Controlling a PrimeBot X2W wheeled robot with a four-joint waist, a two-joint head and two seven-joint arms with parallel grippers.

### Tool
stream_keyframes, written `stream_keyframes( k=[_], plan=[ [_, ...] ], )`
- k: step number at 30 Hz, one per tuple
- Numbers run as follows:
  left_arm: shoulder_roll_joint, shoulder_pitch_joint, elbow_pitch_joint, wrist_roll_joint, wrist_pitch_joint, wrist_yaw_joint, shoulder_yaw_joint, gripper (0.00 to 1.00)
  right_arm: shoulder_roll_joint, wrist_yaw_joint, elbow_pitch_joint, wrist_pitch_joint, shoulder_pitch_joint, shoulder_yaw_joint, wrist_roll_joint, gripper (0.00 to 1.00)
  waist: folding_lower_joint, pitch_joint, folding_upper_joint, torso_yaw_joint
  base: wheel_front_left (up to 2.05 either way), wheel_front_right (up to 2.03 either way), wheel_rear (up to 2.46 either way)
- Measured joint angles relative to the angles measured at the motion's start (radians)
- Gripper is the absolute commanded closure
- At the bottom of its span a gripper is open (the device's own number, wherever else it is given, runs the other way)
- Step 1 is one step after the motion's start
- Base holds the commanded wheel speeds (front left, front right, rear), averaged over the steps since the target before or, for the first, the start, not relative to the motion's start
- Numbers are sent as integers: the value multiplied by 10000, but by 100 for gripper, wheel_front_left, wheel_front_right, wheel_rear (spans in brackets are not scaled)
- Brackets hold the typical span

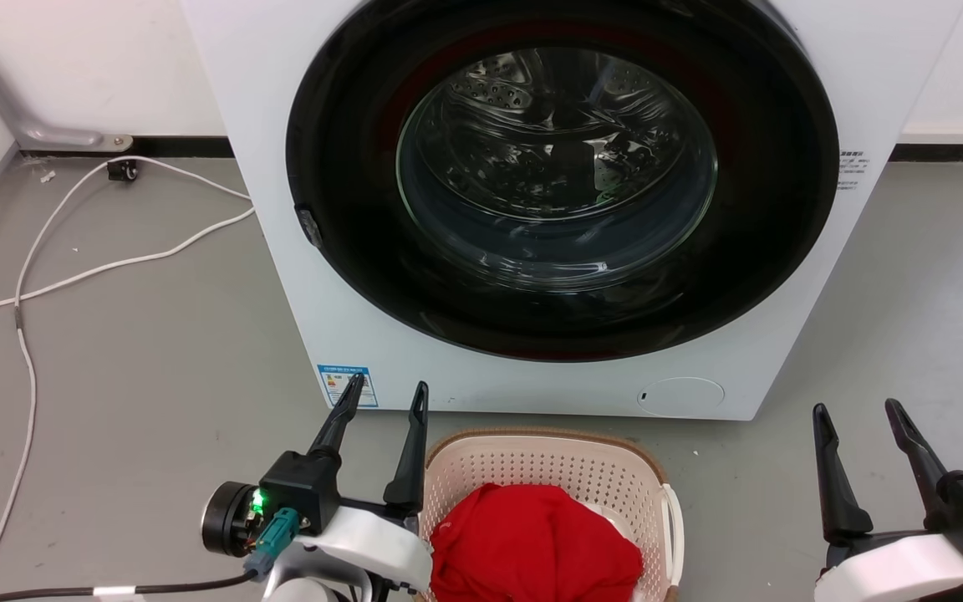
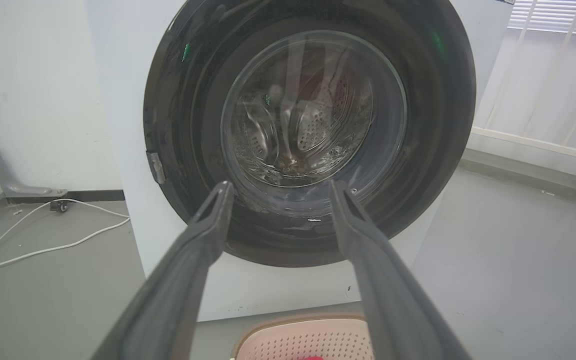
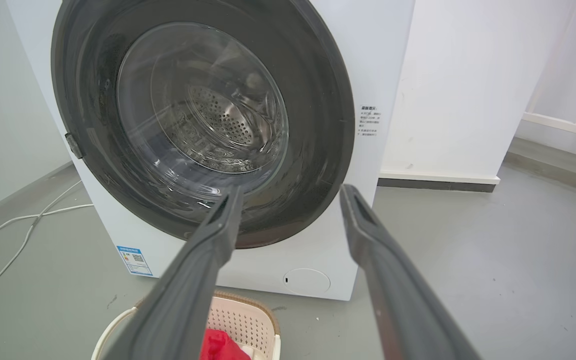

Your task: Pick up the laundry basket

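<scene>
— Quick one: where's the basket lying off your grippers?
— It's sitting on the floor between them, lower than both. I'm seeing the left gripper hanging just beside its left rim, with the inner finger nearly over the corner. The right gripper is hanging well apart, off the basket's right side.
— So left is nearer?
— Yes, clearly. In the left wrist view the basket is showing low, under the fingers and toward the right one.
— Gripper state?
— Both are standing with fingers spread wide, gripping nothing. The tips are pointing at the washer, not down at the basket.
— Long axis?
— Can't tell; the near end is running off the frame. I'm seeing a white handle on the side facing the right gripper, so I'm guessing the handles are sitting left and right, one toward each gripper.
— Anything in it?
— A red cloth, heaped near the middle.
— What's the move hanging on?
— I'm thinking the right arm is needing to come in leftward and down to that handle. The left is needing only a drop beside its rim.
</scene>
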Motion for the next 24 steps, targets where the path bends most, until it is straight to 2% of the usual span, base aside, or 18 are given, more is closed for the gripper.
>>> stream_keyframes(
  k=[24],
  plan=[
    [0,13,316,-96,-42,84,-33,0,-2,0,109,-113,11,-96,132,0,-1,8,0,90,0,0,0]
  ],
)
